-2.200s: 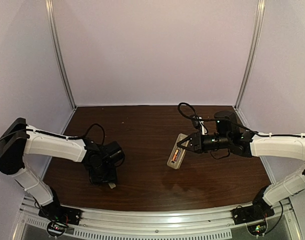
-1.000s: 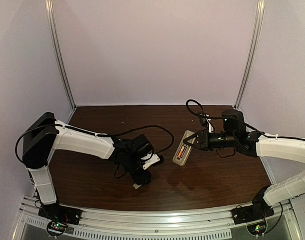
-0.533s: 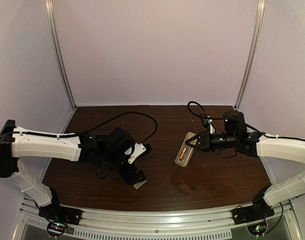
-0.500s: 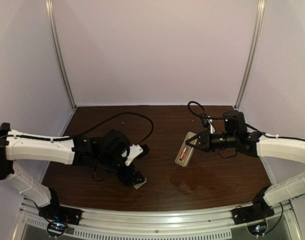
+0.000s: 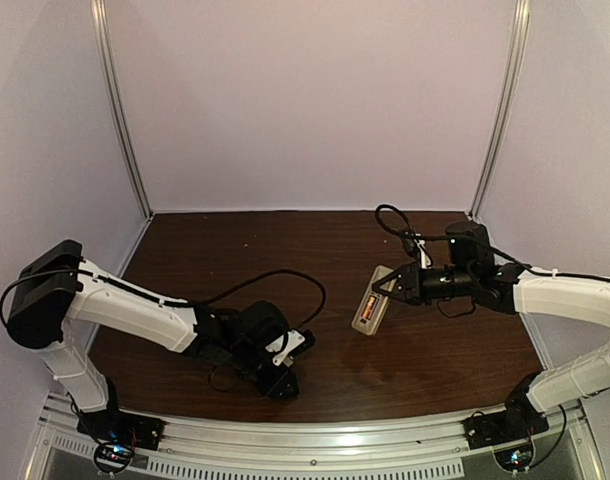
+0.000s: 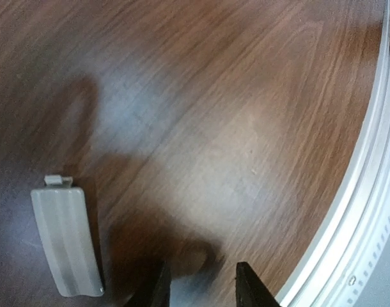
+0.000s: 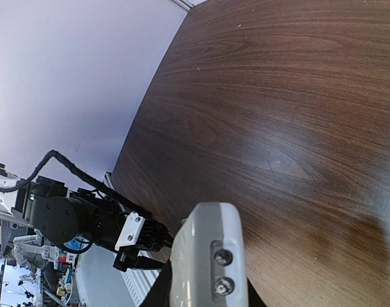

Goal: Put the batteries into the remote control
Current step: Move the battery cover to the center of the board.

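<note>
Open tabletop (image 5: 315, 250) at ctr; grey cover (image 6: 66, 240) by left end effector (image 6: 201, 288).

Pale lilac walls (image 5: 305, 100) close a dark wood-grain table (image 5: 285, 245) at 9, 12 and 3 o'clock; metal posts (image 5: 120, 110) rise at 11 and 1

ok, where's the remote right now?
Top view: the remote control is right of the table's centre, held at its far end by the right fingers, bay up with an orange battery showing.
</note>
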{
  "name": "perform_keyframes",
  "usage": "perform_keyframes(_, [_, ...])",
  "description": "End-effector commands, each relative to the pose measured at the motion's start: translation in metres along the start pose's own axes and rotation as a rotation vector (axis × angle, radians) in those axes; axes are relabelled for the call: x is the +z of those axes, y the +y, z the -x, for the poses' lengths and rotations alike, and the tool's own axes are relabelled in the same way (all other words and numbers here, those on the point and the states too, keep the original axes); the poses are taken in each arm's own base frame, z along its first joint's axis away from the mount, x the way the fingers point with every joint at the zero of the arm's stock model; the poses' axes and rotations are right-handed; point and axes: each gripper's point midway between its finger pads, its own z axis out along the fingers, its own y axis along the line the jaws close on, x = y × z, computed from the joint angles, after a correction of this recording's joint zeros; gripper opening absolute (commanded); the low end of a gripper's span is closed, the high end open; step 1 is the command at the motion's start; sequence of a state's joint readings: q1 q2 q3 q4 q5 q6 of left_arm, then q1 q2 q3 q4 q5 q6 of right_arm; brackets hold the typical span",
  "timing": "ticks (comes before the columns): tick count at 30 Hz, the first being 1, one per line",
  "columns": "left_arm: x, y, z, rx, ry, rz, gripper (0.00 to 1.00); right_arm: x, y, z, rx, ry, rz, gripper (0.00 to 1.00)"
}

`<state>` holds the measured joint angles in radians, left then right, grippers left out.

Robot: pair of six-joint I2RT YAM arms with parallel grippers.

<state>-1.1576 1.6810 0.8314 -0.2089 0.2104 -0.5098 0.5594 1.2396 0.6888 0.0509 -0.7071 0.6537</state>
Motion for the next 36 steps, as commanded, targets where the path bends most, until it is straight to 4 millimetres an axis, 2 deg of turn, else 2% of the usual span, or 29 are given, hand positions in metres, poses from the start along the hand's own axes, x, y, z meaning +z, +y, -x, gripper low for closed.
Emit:
perform_keyframes(1, [0.006, 0.011, 0.003, -0.041, 0.011, 0.067, 0.34, -0.007, 0.008, 0.009, -0.031, -0.022, 0.005, 0.0])
perform_keyframes(7, [-0.002, 0.053, -0.013, -0.11, 0.058, 0.185, 0.28, -0.006, 0.006, 0.011, -0.028, -0.022, 0.007, 0.0])
perform_keyframes(14, [-0.012, 0.097, -0.019, -0.152, 0.095, 0.263, 0.22, -0.006, 0.001, 0.012, -0.022, -0.019, -0.003, 0.0])
perform_keyframes(19, [-0.018, 0.115, -0.025, -0.172, 0.116, 0.294, 0.21, -0.007, -0.002, 0.013, -0.018, -0.019, -0.007, 0.0])
perform_keyframes(26, [-0.022, 0.123, -0.044, -0.194, 0.156, 0.313, 0.2, -0.007, -0.006, 0.016, -0.014, -0.017, -0.007, 0.0])
perform_keyframes(28, [-0.022, 0.129, -0.04, -0.207, 0.138, 0.323, 0.2, -0.005, -0.008, 0.016, -0.01, -0.014, -0.007, 0.0])
perform_keyframes(36, [-0.012, 0.155, 0.005, -0.216, 0.042, 0.32, 0.19, -0.003, -0.01, 0.014, -0.002, -0.009, -0.005, 0.0])
